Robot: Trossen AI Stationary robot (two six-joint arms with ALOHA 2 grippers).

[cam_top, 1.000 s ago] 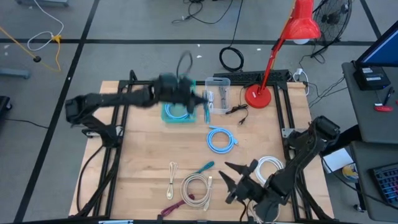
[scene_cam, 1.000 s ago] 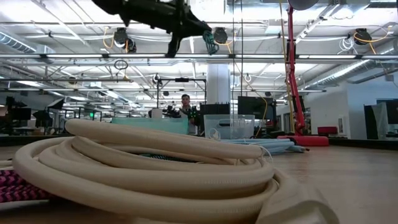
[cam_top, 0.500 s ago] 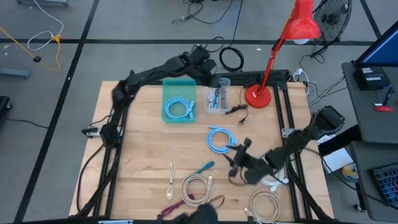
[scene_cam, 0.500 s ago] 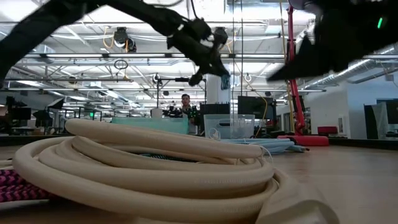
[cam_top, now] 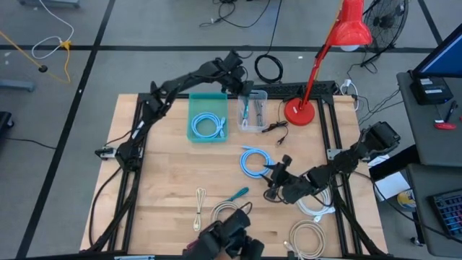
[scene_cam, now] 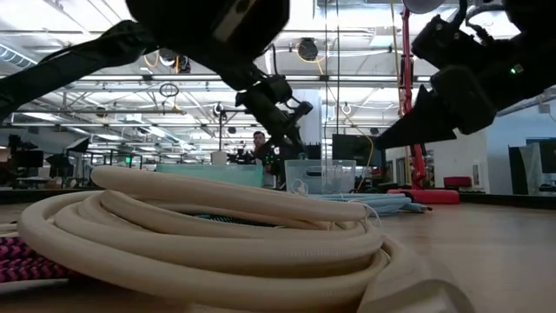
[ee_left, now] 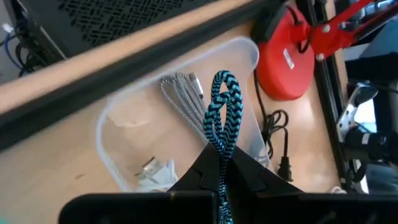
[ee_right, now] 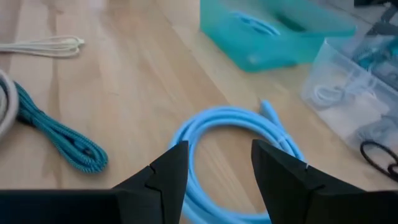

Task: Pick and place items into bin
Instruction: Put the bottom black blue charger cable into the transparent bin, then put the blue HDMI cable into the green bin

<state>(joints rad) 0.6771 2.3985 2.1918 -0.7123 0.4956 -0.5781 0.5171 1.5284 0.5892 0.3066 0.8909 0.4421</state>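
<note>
We found the left gripper at the far side of the table, over the clear bin, with its jaws closed tight on a teal-and-black braided cord. In the left wrist view the cord's folded loop stood out past the fingertips along the line of the fingers, over the bin's open interior, where a grey cable lay against the far wall. Just left of the clear bin we noted a teal bin holding one light blue coil lying flat. The right gripper sat over the centre-right of the table with its jaws parted and nothing between them, just right of a second light blue coil; in the right wrist view this coil lay flat just ahead of the fingertips, its plug end pointing toward the bins. Nearer to us, a teal bundled cord lay with its long axis running diagonally, near-left to far-right, and a cream cord lay with its long axis near-to-far. Two white coils rested at the near right. The red lamp stood at the far right, its black cord beside the clear bin.
</note>
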